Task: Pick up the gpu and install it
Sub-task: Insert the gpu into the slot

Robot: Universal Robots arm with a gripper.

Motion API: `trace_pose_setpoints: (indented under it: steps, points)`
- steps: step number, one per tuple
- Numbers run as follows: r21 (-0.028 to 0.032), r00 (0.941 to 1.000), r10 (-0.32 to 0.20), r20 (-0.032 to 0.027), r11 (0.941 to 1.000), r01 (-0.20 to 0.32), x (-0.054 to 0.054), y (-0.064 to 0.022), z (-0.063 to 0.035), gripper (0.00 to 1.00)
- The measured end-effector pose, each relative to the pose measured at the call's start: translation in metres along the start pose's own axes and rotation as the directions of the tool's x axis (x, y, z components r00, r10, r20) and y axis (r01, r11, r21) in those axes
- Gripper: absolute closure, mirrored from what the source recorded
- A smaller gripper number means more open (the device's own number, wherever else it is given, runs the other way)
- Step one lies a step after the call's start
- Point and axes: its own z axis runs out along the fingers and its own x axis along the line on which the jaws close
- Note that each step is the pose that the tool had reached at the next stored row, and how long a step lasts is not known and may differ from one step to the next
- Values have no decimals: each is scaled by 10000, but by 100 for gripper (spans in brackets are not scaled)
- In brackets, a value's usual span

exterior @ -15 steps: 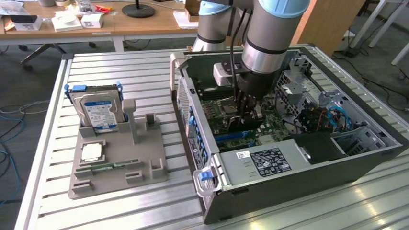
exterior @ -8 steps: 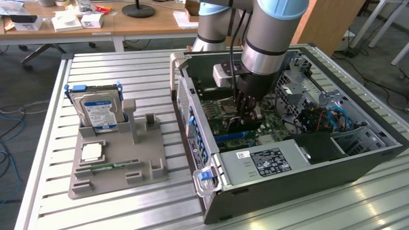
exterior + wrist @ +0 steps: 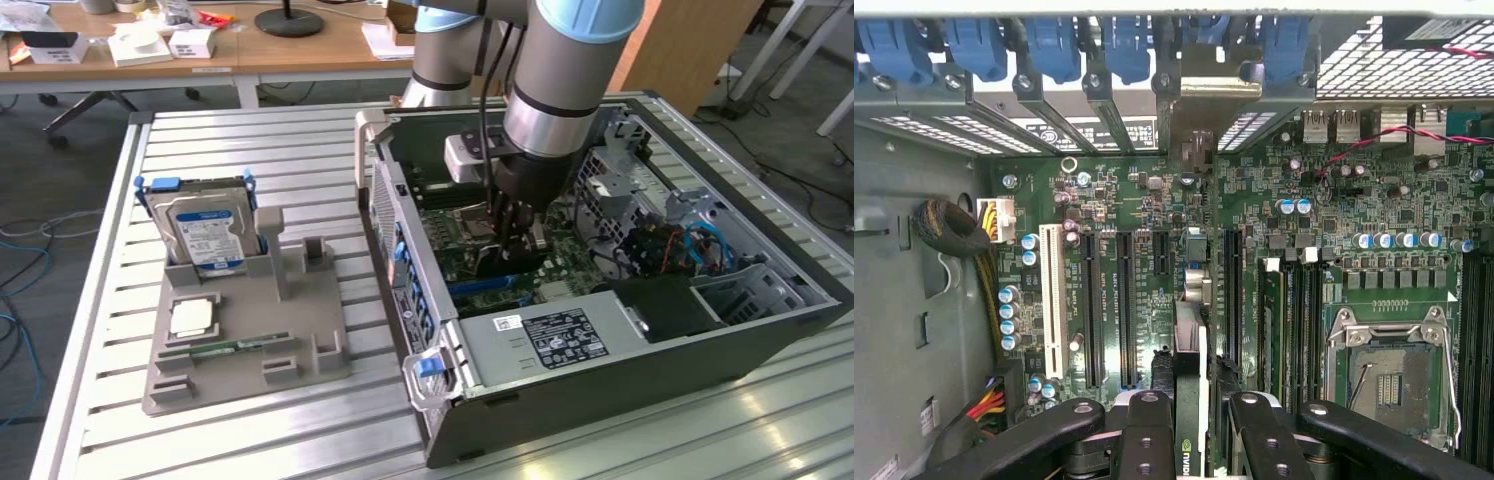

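While the arm reaches down into the open computer case [image 3: 627, 385], the gripper [image 3: 514, 240] hangs over the middle of the case, above the green motherboard [image 3: 567, 265]. Its black fingers [image 3: 1149, 440] are closed partway, pressing on either side of the gpu [image 3: 1188, 440], so the card is held between them.

In the wrist view the gpu stands on its thin edge, a narrow pale strip running away from the gripper [image 3: 1199, 400] toward the case's back wall. A small green and white logo sits on the edge near the fingers. In the exterior view the gpu [image 3: 497, 262] shows as a dark flat shape just below the fingers, deep inside the case.

The card runs parallel to the long black slots [image 3: 1124, 300] on the motherboard [image 3: 1154, 200] and points at the row of blue clips [image 3: 1054, 45] on the case's back wall. Whether its lower edge touches a slot, I cannot tell. The processor socket [image 3: 1389, 370] lies to one side of the card, inside the case.

Outside the case, on the exterior view's left, a grey holder [image 3: 240, 375] lies on the slatted metal table [image 3: 267, 140]. A hard drive [image 3: 207, 235] stands upright in it and a slim memory stick [image 3: 240, 347] lies flat on it.
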Motion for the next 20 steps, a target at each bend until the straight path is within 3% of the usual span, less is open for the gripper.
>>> trace_pose_setpoints:
  steps: [20]
  points:
    - [0, 10000, -3, 0, 10000, 3, 2, 21, 41, 74]
